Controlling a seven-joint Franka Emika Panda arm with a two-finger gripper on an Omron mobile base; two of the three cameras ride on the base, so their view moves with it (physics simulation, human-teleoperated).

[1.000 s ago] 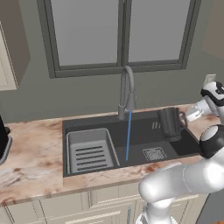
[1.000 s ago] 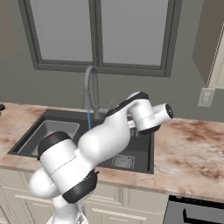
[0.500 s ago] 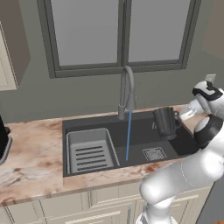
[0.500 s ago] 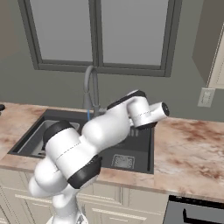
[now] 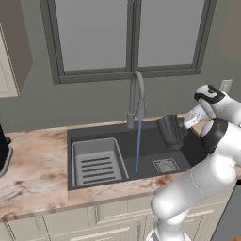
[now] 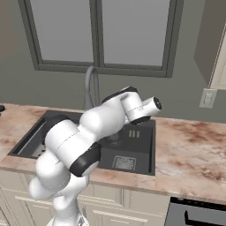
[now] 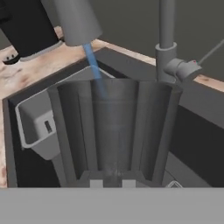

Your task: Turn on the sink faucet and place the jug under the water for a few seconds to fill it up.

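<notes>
The jug (image 5: 170, 131), dark grey and translucent, hangs upright over the right half of the sink (image 5: 94, 134), with my gripper (image 5: 186, 123) shut on its right side. In the hand view the jug (image 7: 113, 127) is seen close up, its wall right before the camera. The sink faucet (image 5: 136, 96) stands behind the basin, and the water (image 5: 138, 146) falls from its spray head as a thin blue stream, a short way left of the jug. The same water (image 7: 92, 61) shows beyond the jug's far rim in the hand view. My arm hides the jug in the right base view.
A lighter grey slatted rack (image 5: 96, 162) fills the sink's left half, and the drain grate (image 5: 165, 165) lies below the jug. A black coffee machine (image 5: 4, 150) stands on the counter (image 5: 37, 155) at far left. The faucet's lever (image 7: 210, 52) sticks out to the side.
My gripper has carried the jug to the left, closer to the blue stream. The water keeps running, and the grip has not changed.
</notes>
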